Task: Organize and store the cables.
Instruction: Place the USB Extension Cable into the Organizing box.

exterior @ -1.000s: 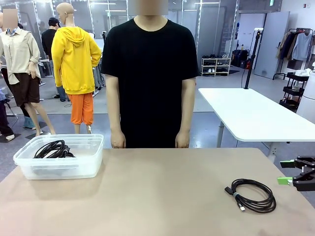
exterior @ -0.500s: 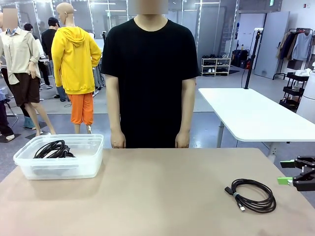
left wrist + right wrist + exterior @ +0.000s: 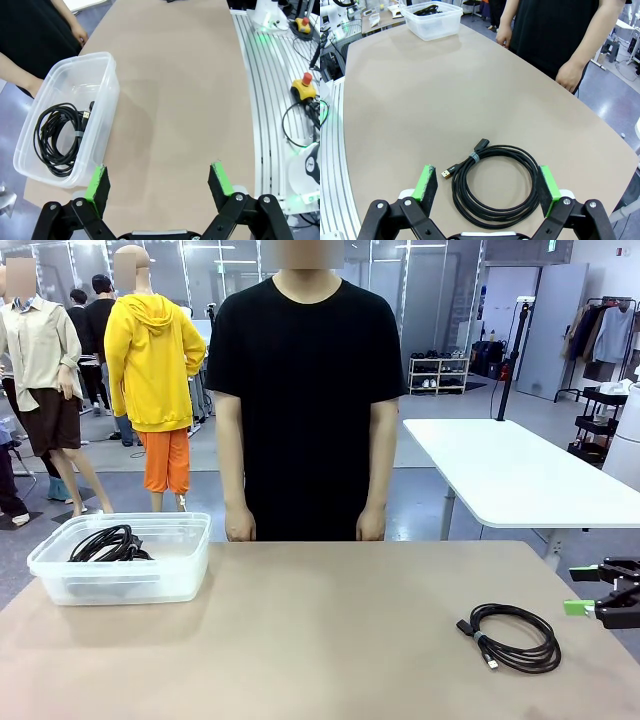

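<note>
We've got a coiled cable (image 3: 510, 637) lying loose on the table (image 3: 320, 640), our right gripper (image 3: 489, 187) wide open above it, holding nothing, left gripper (image 3: 159, 180) open and empty too, probably several more cables (image 3: 57, 137) in the plastic tub (image 3: 102, 107).

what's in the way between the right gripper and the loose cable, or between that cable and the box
Nothing visible. The right gripper hangs open over the coiled cable with only air between. From the cable across to the plastic box, the table is bare. The person's hands rest at the far edge, off that path.
</note>
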You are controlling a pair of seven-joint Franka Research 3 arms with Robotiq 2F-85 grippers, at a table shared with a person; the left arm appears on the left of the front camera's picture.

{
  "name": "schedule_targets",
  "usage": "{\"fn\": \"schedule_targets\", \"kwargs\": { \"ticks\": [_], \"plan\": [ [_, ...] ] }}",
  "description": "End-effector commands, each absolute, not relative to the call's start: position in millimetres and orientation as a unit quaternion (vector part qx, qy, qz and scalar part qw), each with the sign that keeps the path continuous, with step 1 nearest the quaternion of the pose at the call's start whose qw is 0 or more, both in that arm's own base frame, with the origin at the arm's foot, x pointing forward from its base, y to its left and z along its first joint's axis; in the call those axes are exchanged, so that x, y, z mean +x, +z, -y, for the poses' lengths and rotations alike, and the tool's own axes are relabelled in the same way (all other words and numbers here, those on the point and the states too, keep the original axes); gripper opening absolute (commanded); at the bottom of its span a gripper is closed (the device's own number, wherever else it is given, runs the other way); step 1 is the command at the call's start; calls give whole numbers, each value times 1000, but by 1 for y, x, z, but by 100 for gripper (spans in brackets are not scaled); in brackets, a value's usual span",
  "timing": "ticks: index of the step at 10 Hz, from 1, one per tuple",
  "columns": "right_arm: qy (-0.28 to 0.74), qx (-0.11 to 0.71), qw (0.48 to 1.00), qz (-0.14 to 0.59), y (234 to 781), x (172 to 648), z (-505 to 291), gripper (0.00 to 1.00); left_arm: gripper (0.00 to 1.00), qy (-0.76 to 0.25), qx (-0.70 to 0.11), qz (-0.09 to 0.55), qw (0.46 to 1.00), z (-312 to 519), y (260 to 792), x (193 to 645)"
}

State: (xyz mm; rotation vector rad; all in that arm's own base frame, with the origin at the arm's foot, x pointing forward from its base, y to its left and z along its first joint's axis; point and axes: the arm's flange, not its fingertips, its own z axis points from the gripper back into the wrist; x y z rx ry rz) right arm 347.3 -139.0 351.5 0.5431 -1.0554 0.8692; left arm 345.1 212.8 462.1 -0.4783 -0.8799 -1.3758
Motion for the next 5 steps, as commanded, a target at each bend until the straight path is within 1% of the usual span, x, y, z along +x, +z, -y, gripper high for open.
{"fn": "schedule_targets", "kwargs": {
  "ticks": [1, 2, 3, 4, 5],
  "plan": [
    [385, 250, 747, 482, 353, 348, 137, 100, 100, -610, -211, 402, 649, -210, 461, 341],
    [396, 248, 741, 481, 351, 347, 139, 100, 100, -610, -211, 402, 649, -210, 461, 341],
    [381, 252, 777, 432, 375, 345, 121, 100, 100, -610, -211, 402, 649, -210, 461, 341],
    [388, 236, 812, 366, 397, 351, 102, 100, 100, -610, -211, 402, 649, -210, 461, 341],
    [392, 236, 830, 318, 419, 361, 80, 100, 100, -610, -211, 402, 649, -210, 461, 341]
  ]
}}
